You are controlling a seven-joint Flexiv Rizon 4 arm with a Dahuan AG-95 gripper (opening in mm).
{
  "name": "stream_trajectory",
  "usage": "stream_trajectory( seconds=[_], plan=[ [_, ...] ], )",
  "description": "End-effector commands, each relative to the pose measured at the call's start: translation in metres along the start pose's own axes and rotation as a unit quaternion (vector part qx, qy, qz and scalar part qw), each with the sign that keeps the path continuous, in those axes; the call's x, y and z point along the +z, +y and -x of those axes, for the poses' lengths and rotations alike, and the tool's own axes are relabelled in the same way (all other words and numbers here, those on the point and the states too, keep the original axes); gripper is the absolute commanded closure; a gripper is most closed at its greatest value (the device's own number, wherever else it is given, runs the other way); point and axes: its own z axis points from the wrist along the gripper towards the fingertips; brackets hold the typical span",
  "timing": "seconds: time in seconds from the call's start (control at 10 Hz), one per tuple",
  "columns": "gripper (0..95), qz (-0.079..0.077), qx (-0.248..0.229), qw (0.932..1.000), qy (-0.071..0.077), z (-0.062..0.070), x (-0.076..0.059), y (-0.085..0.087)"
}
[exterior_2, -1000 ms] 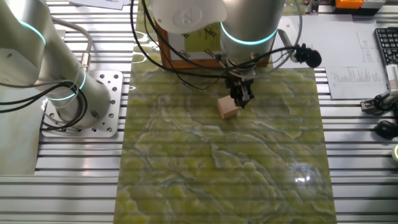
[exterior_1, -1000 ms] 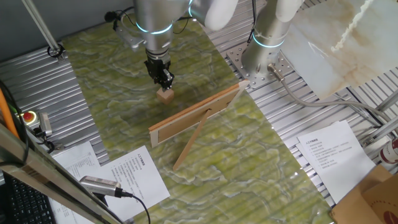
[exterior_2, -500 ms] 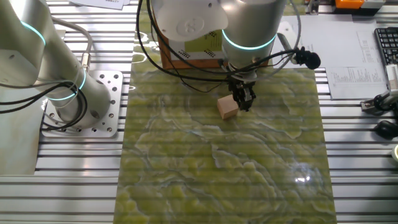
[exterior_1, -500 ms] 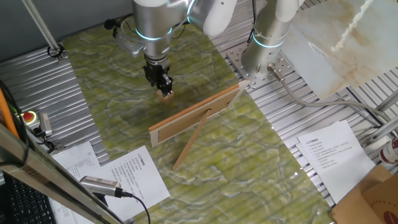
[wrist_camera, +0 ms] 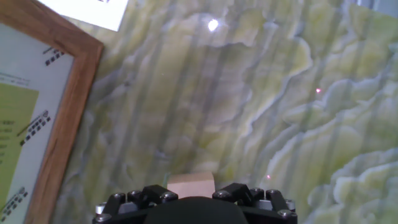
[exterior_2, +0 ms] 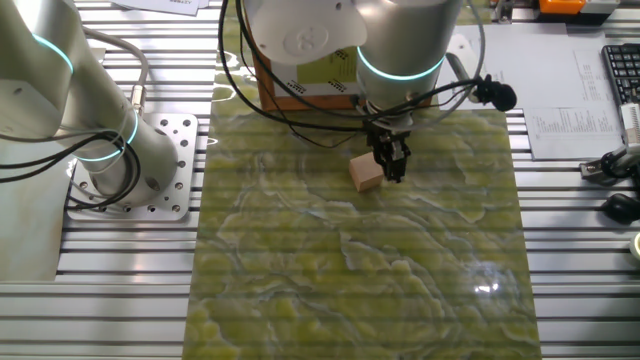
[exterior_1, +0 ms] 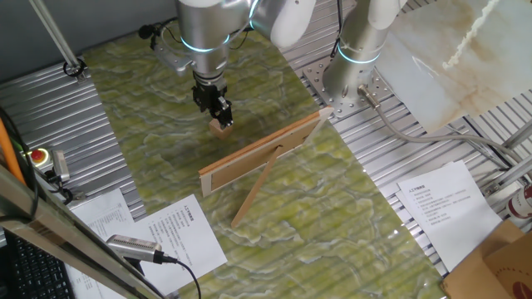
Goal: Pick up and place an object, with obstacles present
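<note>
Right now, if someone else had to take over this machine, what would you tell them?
Pincer: still above the small wooden cube; it is open and has not closed on it.
Cube: on the green mat, not lifted, close to the propped wooden board but apart from it. The board's prop stick slants out on the side away from the cube.
Not done yet: the reach down to the cube.
Left: grip, lift, carry it clear of board and stick, set it down.
</note>
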Motion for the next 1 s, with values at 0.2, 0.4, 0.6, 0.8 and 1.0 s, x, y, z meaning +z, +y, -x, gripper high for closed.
stream_trajectory(
  seconds=[0.2,0.4,0.6,0.8,1.0],
  plan=[
    [19.0,0.010,0.010,0.9996,0.026,-0.001,-0.001,0.000],
    [19.0,0.012,0.015,0.9992,0.034,-0.001,-0.001,0.000],
    [19.0,0.014,0.014,0.9990,0.040,-0.005,0.011,0.000],
    [19.0,0.014,0.012,0.9991,0.037,-0.007,0.027,0.000],
    [19.0,0.015,0.011,0.9992,0.036,-0.011,0.034,0.002]
  ],
)
